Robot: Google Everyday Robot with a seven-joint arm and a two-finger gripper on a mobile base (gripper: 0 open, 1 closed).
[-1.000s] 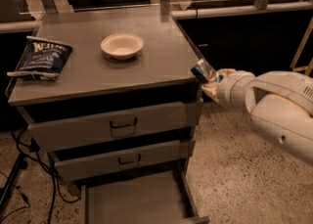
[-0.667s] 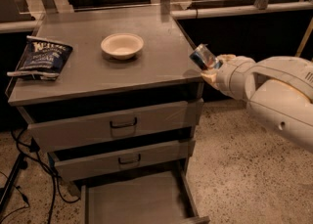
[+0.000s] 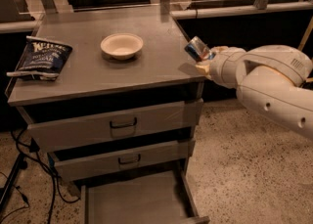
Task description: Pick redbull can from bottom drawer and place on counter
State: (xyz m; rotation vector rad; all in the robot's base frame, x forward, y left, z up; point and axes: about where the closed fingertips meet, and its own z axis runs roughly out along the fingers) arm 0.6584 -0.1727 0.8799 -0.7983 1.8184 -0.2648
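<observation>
The can point(image 3: 196, 49) is seen right of centre in the frame, lifted just over the right edge of the counter point(image 3: 146, 74). It is tilted, with its shiny end turned up and to the left, and its side is seen as blue and silver. It is pinched in the gripper point(image 3: 202, 57), whose pale fingers are closed against its lower right part. The white arm point(image 3: 274, 81) is stretched in from the right edge of the frame.

The counter is a matte grey metal top with a thin rim. A pale bowl point(image 3: 122, 45) is set on it in the upper middle, with nothing seen inside. A dark blue chip bag point(image 3: 43, 57) is laid at the upper left, near the left edge.

Below the top, two drawers point(image 3: 117, 125) with dark bar handles are seen pushed in. The bottom drawer point(image 3: 137, 201) is pulled out at the lower middle of the frame, and only its flat grey floor is shown. A speckled floor point(image 3: 254, 169) is spread across the lower right, and dark cables point(image 3: 22, 154) are trailed at the lower left.
</observation>
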